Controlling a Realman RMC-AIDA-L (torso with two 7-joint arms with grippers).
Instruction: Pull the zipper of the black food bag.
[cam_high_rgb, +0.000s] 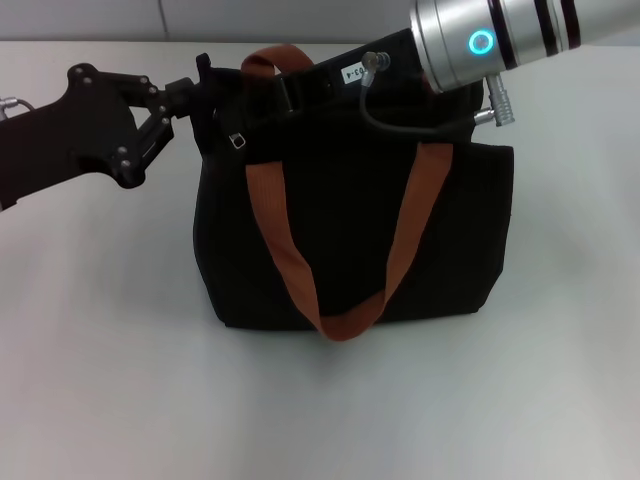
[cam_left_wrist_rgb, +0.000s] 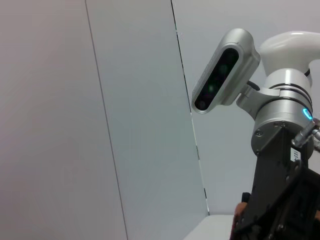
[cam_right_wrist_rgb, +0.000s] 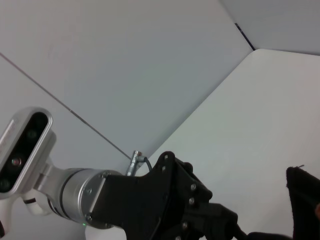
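Observation:
The black food bag (cam_high_rgb: 350, 230) stands upright in the middle of the white table, one orange-brown strap draped over the front and the other standing up at the top behind. A small silver zipper pull (cam_high_rgb: 238, 141) shows near the bag's upper left corner. My left gripper (cam_high_rgb: 196, 95) reaches in from the left and is shut on that top corner of the bag. In the right wrist view, the left gripper (cam_right_wrist_rgb: 227, 220) points toward a black bag corner (cam_right_wrist_rgb: 302, 200). My right gripper (cam_high_rgb: 292, 86) comes from the upper right and lies over the bag's top edge, dark against the black fabric.
The white table (cam_high_rgb: 100, 380) spreads around the bag on all sides. A grey wall with panel seams (cam_left_wrist_rgb: 100, 100) stands behind. The right arm's silver wrist and cable (cam_high_rgb: 470, 45) hang over the bag's upper right.

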